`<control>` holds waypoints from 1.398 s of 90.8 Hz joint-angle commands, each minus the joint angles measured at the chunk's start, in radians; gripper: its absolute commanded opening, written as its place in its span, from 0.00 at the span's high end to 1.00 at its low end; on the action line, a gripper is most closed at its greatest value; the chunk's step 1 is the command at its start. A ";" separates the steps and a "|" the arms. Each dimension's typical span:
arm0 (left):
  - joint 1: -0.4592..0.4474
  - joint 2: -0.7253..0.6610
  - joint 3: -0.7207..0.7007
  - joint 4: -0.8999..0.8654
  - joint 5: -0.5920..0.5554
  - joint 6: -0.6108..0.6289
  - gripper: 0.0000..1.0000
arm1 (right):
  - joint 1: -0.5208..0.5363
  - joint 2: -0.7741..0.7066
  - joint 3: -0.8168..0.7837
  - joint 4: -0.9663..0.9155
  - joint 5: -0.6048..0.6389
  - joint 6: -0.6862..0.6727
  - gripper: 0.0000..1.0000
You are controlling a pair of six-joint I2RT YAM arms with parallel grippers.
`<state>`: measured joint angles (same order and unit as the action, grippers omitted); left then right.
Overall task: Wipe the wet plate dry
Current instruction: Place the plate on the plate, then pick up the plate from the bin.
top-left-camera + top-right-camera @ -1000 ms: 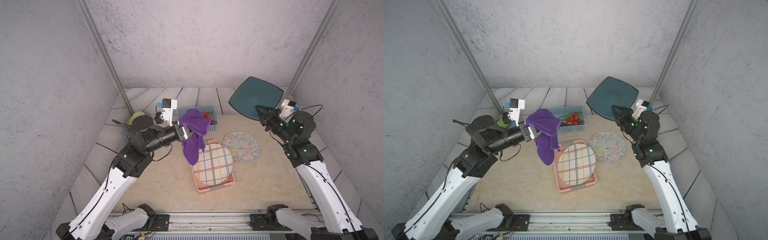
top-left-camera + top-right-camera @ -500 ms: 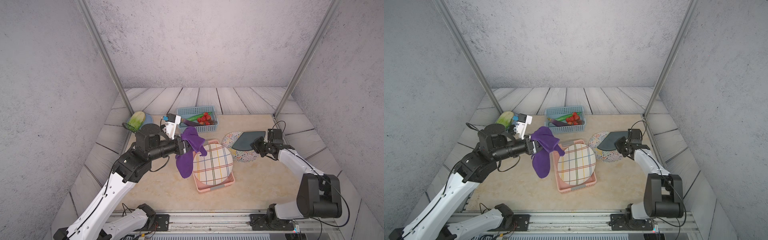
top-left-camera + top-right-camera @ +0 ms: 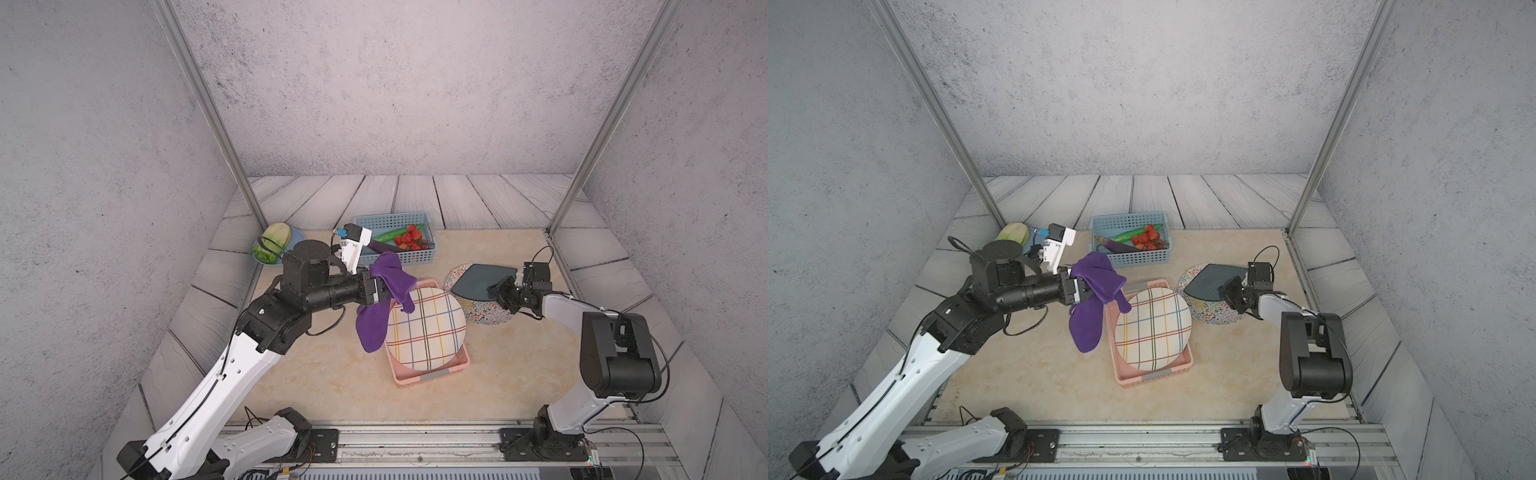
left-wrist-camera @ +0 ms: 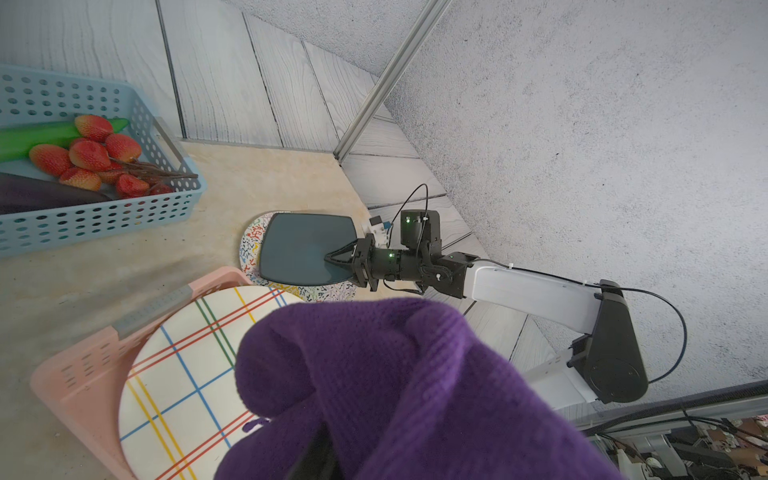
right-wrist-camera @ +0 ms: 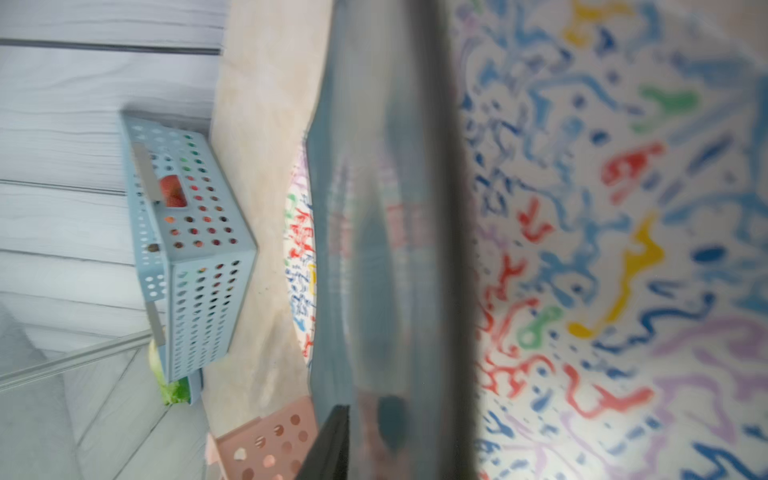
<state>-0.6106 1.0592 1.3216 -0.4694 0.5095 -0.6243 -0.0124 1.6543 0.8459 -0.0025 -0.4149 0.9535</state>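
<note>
A dark teal square plate (image 3: 482, 282) (image 3: 1210, 280) (image 4: 299, 249) is held tilted over a round speckled plate (image 3: 482, 313) at the right. My right gripper (image 3: 496, 289) (image 3: 1225, 291) (image 4: 330, 259) reaches low over the teal plate's near rim. Close up, the rim (image 5: 374, 208) runs between the jaws, and the gripper is shut on it. My left gripper (image 3: 384, 291) (image 3: 1084, 289) hovers left of the pink rack, shut on a purple cloth (image 3: 382, 307) (image 4: 395, 395) that hides its fingers and hangs down.
A plaid plate (image 3: 424, 328) leans in the pink rack (image 3: 432, 376) at the centre. Behind it stands a blue basket (image 3: 399, 218) of vegetables and strawberries. A cabbage (image 3: 272, 243) lies at the back left. Metal posts stand at both back corners.
My right arm swung the teal plate down from high at the back over the speckled plate, and its jaws still hold it. My left arm brought the cloth lower and nearer the rack.
</note>
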 commanded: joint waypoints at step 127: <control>0.019 0.102 -0.545 -0.023 -0.323 0.058 1.00 | 0.337 -0.388 -0.072 -0.195 -0.215 -0.231 0.69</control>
<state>-0.5957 1.1244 0.8238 -0.5671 0.1429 -0.5224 0.3149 1.3350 0.7425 -0.2214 -0.6170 0.7197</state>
